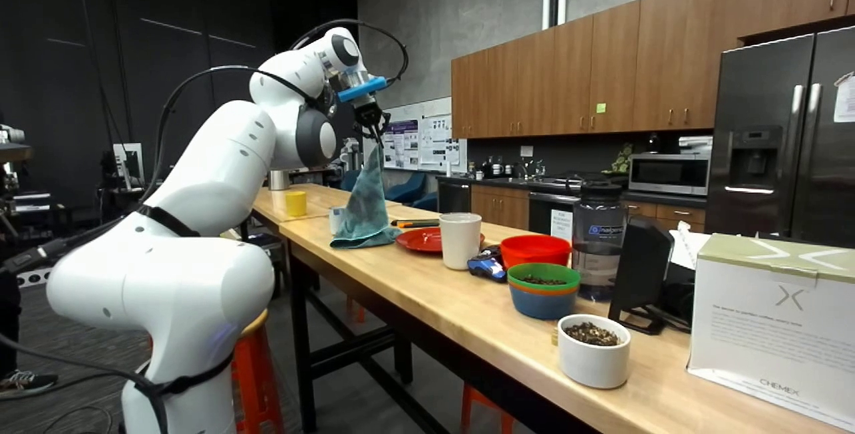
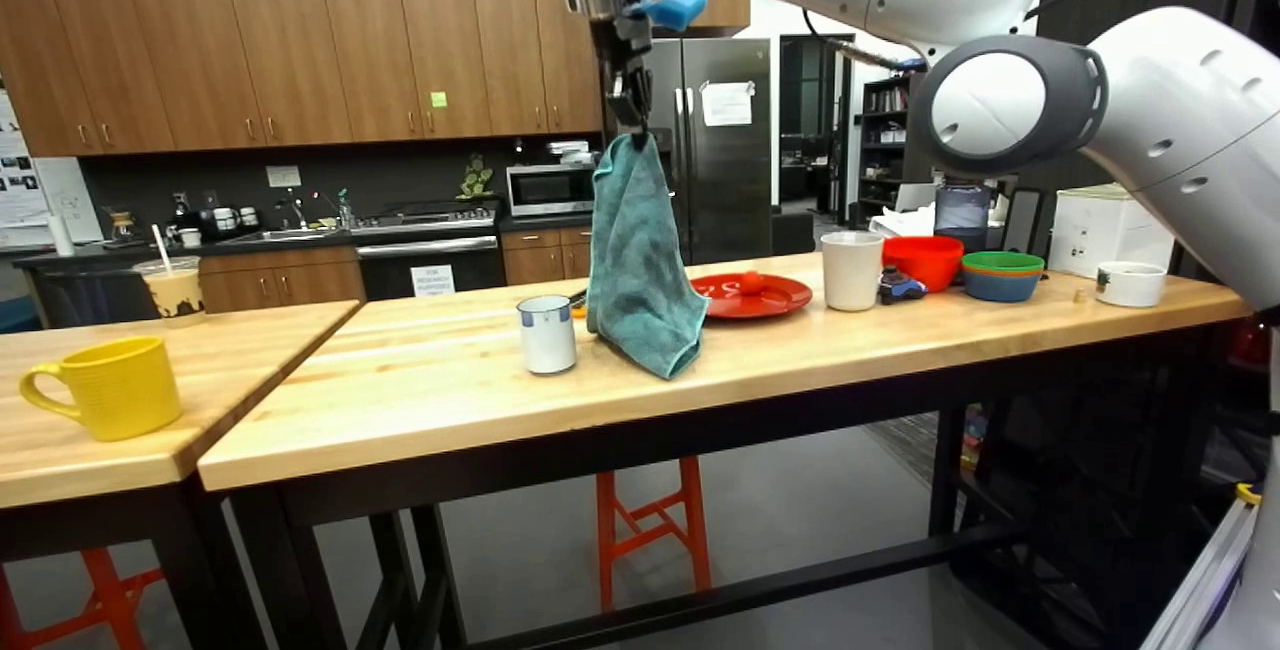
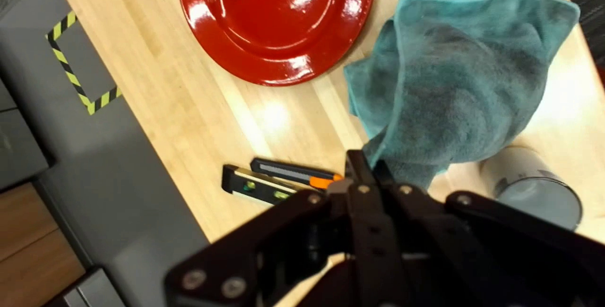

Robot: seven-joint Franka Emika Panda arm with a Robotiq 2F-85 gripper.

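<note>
Wrist view: the gripper [image 3: 371, 167] has its fingertips brought together with hardly a gap, pinching the upper end of a teal microfiber towel [image 3: 458, 85]. In both exterior views the towel hangs beneath it over the wooden tabletop [image 2: 430, 400], its lower folds at or just above the wood; whether they bear weight there I cannot tell.

Handling it well probably means leaving the pinch firm, since only a small bunch of cloth is caught, and moving slowly so the loose hem trails rather than swings. Lifting straight up before any sideways travel looks wisest: a white cup [image 2: 548, 335] with blue marks at its rim stands just beside the towel, and a dragging fold could tip it.

On the opposite side the red plate [image 2: 735, 305] sits close, and a utility knife [image 3: 293, 172] and a spirit level [image 3: 260, 186] lie near by. One towel corner reaches close to the tabletop's long edge, so drifting that way could let cloth slip over. Past the cup, in an exterior view, open wood runs toward the next table [image 2: 255, 355]; that stretch seems roomiest.
</note>
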